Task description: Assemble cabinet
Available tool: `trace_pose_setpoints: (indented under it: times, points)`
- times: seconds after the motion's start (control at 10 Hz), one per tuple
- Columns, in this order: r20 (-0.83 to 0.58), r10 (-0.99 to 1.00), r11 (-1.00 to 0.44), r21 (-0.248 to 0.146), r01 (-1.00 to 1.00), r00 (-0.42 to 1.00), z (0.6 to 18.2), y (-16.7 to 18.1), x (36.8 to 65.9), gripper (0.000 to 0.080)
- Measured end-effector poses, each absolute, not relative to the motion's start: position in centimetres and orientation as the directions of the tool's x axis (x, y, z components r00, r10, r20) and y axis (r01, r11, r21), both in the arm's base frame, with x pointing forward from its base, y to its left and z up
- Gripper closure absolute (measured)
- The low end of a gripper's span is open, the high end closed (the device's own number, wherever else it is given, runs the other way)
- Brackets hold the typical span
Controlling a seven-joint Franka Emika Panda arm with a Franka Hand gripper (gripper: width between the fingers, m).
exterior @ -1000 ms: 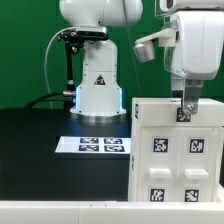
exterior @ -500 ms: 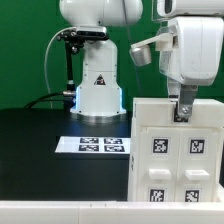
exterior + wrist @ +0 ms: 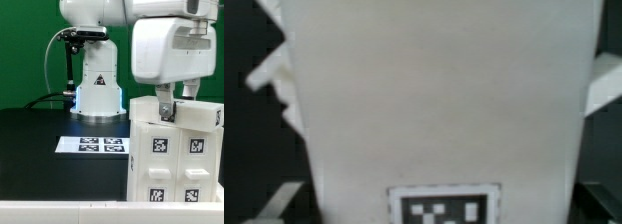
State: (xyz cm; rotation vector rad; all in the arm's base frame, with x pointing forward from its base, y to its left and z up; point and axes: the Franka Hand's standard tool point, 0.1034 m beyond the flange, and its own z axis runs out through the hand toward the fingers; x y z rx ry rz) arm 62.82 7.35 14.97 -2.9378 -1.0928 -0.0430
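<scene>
The cabinet (image 3: 175, 160) is a large white box with several black-and-white tags, standing at the exterior view's right on the black table. My gripper (image 3: 165, 108) reaches down onto its top edge, with one dark finger showing against the white top. In the wrist view the cabinet's white top block fills the frame between the jaws, with one tag at the near end. My gripper (image 3: 441, 202) has its fingers (image 3: 278, 200) at either side of that block, closed against it. The far side of the cabinet is hidden.
The marker board (image 3: 97, 145) lies flat on the black table to the cabinet's left in the exterior view. The white robot base (image 3: 97, 90) with a triangle sticker stands behind it. A green wall is at the back.
The hand has turned nearly in place, twisting the cabinet's top block with it, and looms larger. The cabinet's top right edge now looks slightly slanted.
</scene>
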Motion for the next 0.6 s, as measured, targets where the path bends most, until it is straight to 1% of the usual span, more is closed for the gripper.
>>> trace_pose_setpoints:
  times: [0.1, 0.2, 0.3, 0.5, 0.6]
  points:
    - [0.017, 0.586, -0.810, -0.005, 0.586, 0.810, 15.04, 7.30, 63.02, 0.0245]
    - [0.041, 0.630, -0.777, 0.013, 0.630, 0.776, 15.21, 7.09, 63.53, 0.0245]
    - [0.042, 0.524, -0.851, 0.004, 0.524, 0.851, 15.08, 7.23, 63.43, 0.0244]
    - [0.046, 0.406, -0.913, -0.003, 0.407, 0.913, 15.07, 7.25, 63.42, 0.0244]
    - [0.066, 0.266, -0.964, -0.016, 0.267, 0.962, 15.05, 7.07, 63.38, 0.0243]
